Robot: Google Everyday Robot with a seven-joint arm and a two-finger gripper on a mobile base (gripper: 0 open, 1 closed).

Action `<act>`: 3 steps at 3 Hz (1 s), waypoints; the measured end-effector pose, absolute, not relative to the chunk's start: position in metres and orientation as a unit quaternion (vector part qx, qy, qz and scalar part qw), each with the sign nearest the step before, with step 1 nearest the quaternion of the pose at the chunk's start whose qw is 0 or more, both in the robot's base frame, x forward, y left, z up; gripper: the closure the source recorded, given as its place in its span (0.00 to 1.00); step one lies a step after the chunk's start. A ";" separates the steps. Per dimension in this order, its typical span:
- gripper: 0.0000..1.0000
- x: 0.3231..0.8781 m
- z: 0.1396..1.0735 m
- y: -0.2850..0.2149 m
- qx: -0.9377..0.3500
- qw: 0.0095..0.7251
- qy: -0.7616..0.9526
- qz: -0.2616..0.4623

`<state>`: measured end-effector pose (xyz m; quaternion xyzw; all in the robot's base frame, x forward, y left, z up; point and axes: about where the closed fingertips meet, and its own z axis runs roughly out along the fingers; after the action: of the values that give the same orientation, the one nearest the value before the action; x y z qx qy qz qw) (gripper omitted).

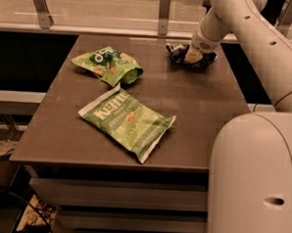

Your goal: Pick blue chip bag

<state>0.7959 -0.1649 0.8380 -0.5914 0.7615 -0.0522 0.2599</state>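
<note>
The blue chip bag (178,52) is a small dark-blue crinkled foil bag lying at the far right of the brown table (195,116). My gripper (192,55) comes down on it from above at the end of the white arm and covers its middle. Blue foil shows on both sides of the gripper, at left and at right. The bag rests on the table surface.
A large green bag with white lettering (127,121) lies at the table's centre. A green bag with orange patches (108,64) lies at the back left. A glass railing with metal posts (164,12) runs behind the table. My white base (255,183) fills the lower right.
</note>
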 end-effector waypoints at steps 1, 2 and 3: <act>1.00 0.796 0.838 -0.165 -0.591 0.260 0.762 -0.052; 1.00 0.796 0.838 -0.165 -0.591 0.260 0.762 -0.052; 1.00 0.796 0.838 -0.165 -0.591 0.260 0.762 -0.052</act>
<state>0.7958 -0.1649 0.8382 -0.5914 0.7615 -0.0522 0.2600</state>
